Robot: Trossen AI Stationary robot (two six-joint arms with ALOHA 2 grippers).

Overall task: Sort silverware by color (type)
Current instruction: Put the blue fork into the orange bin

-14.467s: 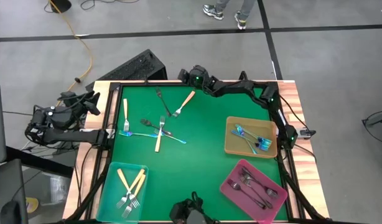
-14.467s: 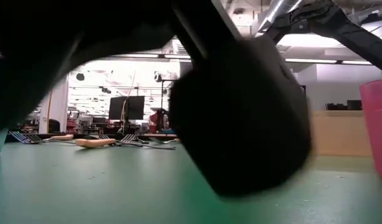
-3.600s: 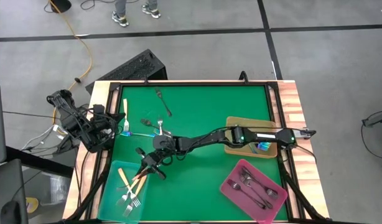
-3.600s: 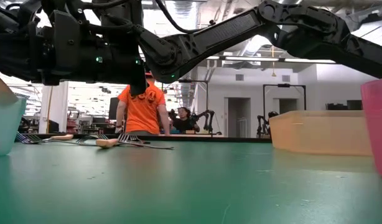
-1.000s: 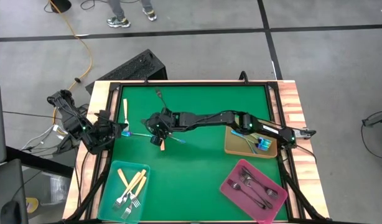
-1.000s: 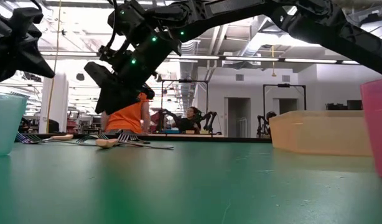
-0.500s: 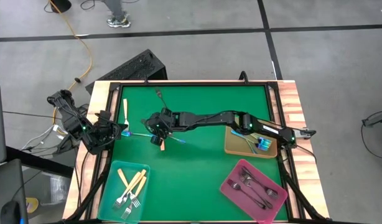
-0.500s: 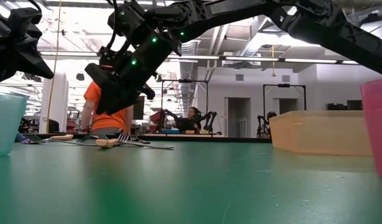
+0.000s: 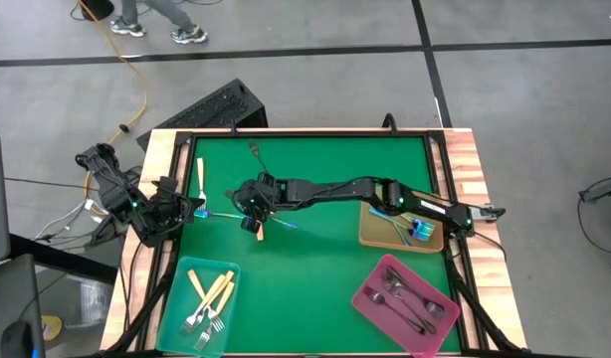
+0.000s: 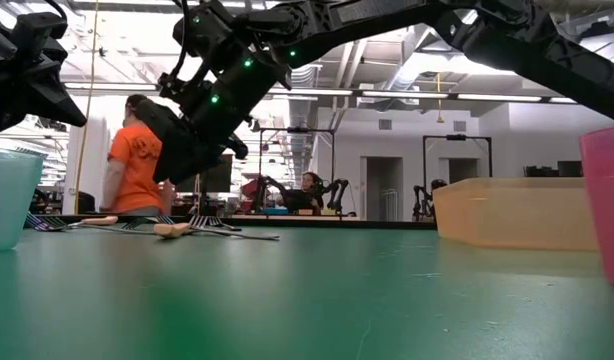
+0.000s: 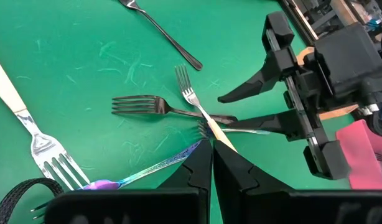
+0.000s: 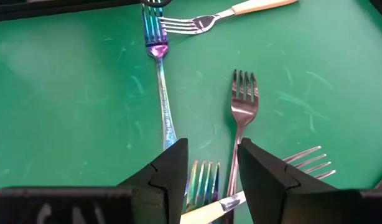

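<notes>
Loose silverware lies on the green mat at the far left. A cream-handled fork [image 12: 241,9] and a long iridescent fork [image 12: 161,93] lie apart from a crossed heap. That heap holds a dark fork [image 12: 244,112], iridescent tines [image 12: 203,177] and a cream handle [image 12: 209,211]. My right gripper [image 12: 209,165] stands open just above the heap, a finger on either side of it. My left gripper [image 11: 209,152] is shut on nothing at the table's left edge [image 9: 181,209], pointing toward the heap. Another dark fork [image 9: 261,161] lies farther back.
Near the front left, a teal tray [image 9: 176,298] holds cream-handled forks. A tan tray [image 9: 370,224] at the right holds iridescent forks, and a pink tray [image 9: 370,298] at the front right holds dark ones. My right arm [image 9: 335,189] spans the mat's middle. A person walks beyond the table.
</notes>
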